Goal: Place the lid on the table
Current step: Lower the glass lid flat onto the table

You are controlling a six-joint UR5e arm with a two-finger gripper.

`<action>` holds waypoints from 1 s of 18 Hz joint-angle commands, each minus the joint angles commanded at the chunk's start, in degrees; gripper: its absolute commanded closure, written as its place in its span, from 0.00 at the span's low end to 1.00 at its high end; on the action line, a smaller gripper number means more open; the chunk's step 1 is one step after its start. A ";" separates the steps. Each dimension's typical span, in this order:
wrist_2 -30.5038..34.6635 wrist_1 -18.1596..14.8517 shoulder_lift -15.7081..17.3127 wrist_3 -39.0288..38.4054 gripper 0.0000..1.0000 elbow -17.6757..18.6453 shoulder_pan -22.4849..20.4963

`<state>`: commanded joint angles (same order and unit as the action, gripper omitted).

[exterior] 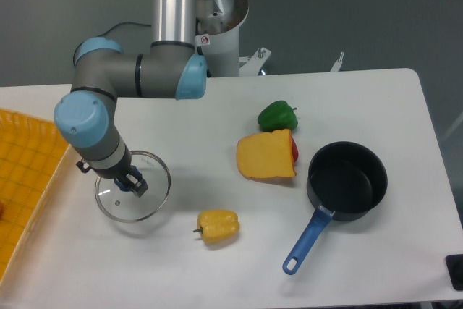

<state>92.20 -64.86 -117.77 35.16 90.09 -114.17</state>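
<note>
The round glass lid (pixel 137 200) with its thin metal rim hangs low over the left part of the white table (pixel 217 265), its shadow just beneath it. My gripper (pixel 130 181) points down at the lid's centre and is shut on the lid's knob, which the fingers partly hide. The arm's blue-capped wrist stands directly above it.
A yellow gridded tray (pixel 25 179) lies at the left edge, close to the lid. A yellow pepper (pixel 218 226) sits right of the lid. Farther right are a green pepper (pixel 278 116), a yellow wedge (pixel 266 155) and a black pot with blue handle (pixel 347 181).
</note>
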 joint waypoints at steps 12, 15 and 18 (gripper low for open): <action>0.09 0.97 -2.02 0.26 0.44 -0.17 0.70; 0.18 0.97 -2.11 0.18 0.44 -0.18 0.70; 0.18 0.97 -2.11 0.18 0.44 -0.18 0.70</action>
<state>92.37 -63.90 -119.88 35.33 89.91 -113.47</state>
